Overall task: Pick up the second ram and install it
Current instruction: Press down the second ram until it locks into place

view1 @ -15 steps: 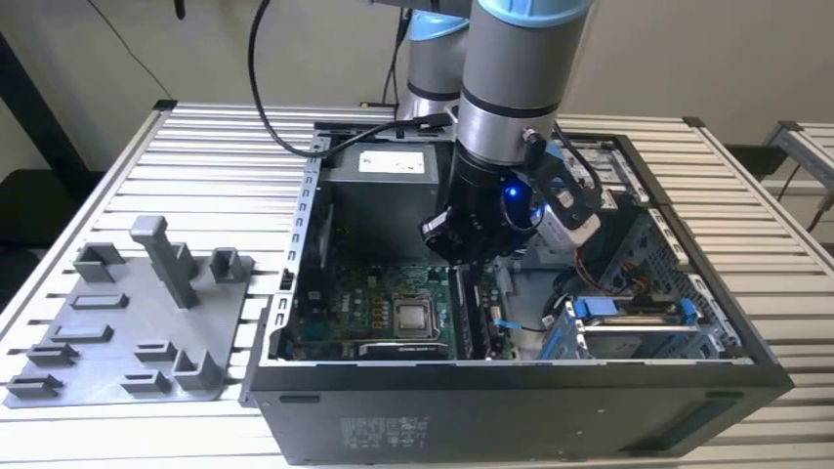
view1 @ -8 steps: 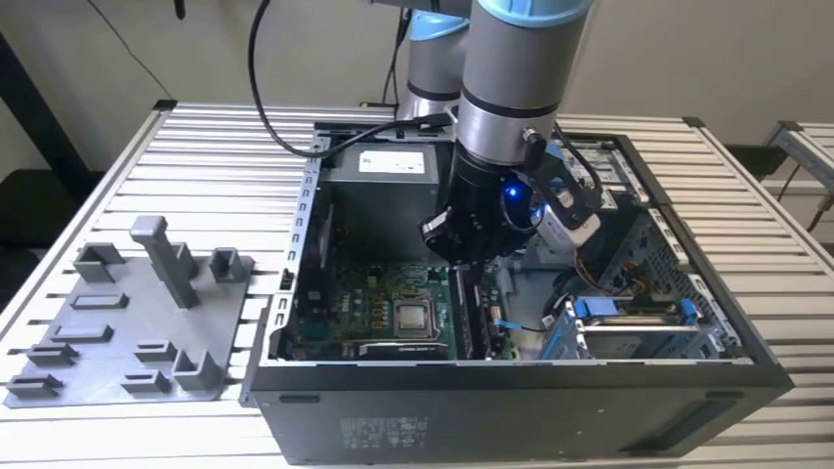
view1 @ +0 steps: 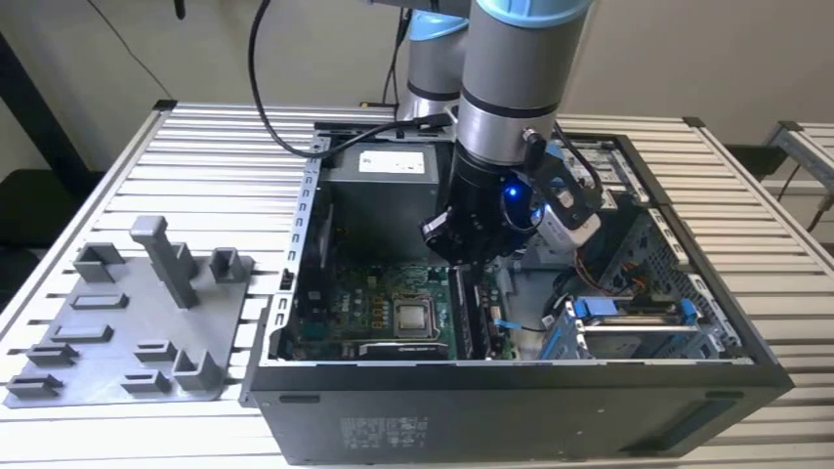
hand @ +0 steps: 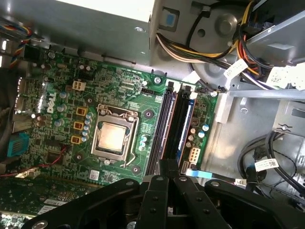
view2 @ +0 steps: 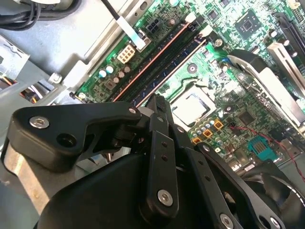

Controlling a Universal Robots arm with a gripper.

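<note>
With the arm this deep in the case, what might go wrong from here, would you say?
The gripper hangs right over the narrow memory slots; pushing down off-line might strain them or the motherboard. The bare processor chip and loose cables lie close, so a sideways drift could hit them.

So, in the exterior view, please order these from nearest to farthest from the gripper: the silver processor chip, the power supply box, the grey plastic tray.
1. Silver processor chip: on the motherboard, just below the gripper.
2. Power supply box: at the case's back.
3. Grey plastic tray: outside the case, far on the exterior view's left.
</note>
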